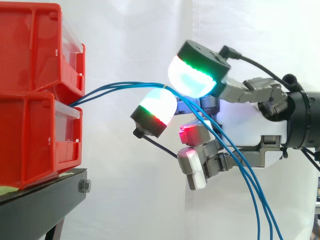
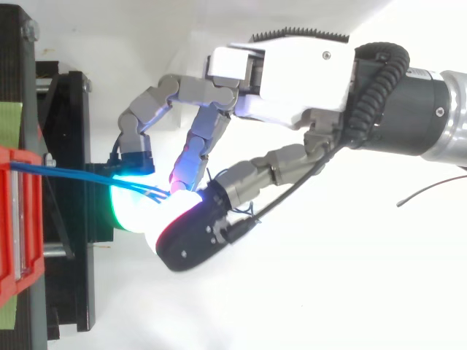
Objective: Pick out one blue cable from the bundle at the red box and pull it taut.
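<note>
Hand (image 1: 265,125) is seen from the side with its fingers curled, and the blue cables (image 1: 120,86) are pinched narrowly between two glowing pads (image 1: 197,75). Ahead of the fingertips the cables are led almost level to the red bins (image 1: 30,140); their slack is hung under the palm. From above, the same straight line from the fingertips to the red bins (image 2: 18,219) is shown, so a pull back along the wrist is judged to be needed. Whether only one cable is held cannot be told.

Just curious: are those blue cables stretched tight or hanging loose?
Loose: the blue cables arc from the red bins and droop below the hand.
</note>
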{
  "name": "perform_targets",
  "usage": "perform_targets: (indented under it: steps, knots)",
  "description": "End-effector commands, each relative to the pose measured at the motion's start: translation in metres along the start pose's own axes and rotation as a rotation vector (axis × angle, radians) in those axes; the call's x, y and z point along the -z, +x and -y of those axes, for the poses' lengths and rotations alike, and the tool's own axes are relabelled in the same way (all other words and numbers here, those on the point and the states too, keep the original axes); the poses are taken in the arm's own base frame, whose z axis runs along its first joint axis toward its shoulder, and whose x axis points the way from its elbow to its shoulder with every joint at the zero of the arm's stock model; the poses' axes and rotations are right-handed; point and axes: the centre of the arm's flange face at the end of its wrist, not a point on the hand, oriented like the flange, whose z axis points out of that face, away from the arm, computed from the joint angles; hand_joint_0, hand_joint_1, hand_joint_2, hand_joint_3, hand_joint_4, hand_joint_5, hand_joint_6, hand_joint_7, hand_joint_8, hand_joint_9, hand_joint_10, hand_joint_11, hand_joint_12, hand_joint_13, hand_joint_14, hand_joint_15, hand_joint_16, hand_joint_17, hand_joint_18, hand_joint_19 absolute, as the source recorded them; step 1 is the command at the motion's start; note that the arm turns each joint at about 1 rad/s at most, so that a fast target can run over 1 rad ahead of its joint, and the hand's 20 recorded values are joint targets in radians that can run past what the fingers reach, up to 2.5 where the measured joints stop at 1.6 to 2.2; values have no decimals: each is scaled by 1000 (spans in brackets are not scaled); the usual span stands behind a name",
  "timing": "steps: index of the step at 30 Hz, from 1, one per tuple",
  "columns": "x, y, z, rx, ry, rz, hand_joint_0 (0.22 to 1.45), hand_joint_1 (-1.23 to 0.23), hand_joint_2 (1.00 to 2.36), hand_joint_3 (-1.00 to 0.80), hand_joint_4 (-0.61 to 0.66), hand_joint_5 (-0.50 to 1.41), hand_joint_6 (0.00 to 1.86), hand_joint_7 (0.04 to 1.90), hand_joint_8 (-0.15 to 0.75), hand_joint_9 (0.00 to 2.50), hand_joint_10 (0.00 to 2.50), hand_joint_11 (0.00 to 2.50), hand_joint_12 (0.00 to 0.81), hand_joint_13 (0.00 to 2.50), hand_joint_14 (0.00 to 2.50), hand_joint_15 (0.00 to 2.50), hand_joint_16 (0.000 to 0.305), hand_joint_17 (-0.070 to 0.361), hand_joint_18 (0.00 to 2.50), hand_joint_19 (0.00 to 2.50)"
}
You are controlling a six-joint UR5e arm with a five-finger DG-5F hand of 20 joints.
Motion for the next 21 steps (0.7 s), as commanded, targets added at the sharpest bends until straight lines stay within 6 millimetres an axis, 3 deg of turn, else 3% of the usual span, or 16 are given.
perform_targets:
  steps: [1, 6, 10, 15, 21]
  knots:
    - [0, 0, -1, 0, -1, 0, 555, -556, 1000, -500, 23, -127, 923, 958, 294, 1343, 29, 915, 342, 1184, 23, 598, 50, 112, 1019, 590]
    - [0, 0, 0, 0, -1, 0, 601, -567, 1000, -492, 11, -127, 926, 962, 291, 1325, 31, 916, 342, 1178, 25, 617, 50, 112, 1001, 629]
    - [0, -1, -1, 0, -1, 1, 600, -614, 1010, -385, 24, -127, 925, 975, 298, 1320, 29, 925, 345, 1177, 25, 625, 51, 115, 1003, 638]
    - [0, -2, 1, 1, 5, 2, 631, -752, 1015, -296, 22, -134, 929, 978, 303, 1286, 29, 924, 350, 1164, 23, 617, 52, 117, 1002, 622]
    - [2, -3, 1, 7, 16, 2, 685, -803, 1011, -355, -46, -143, 933, 1031, 301, 1262, 29, 927, 347, 1155, 25, 607, 51, 114, 996, 619]
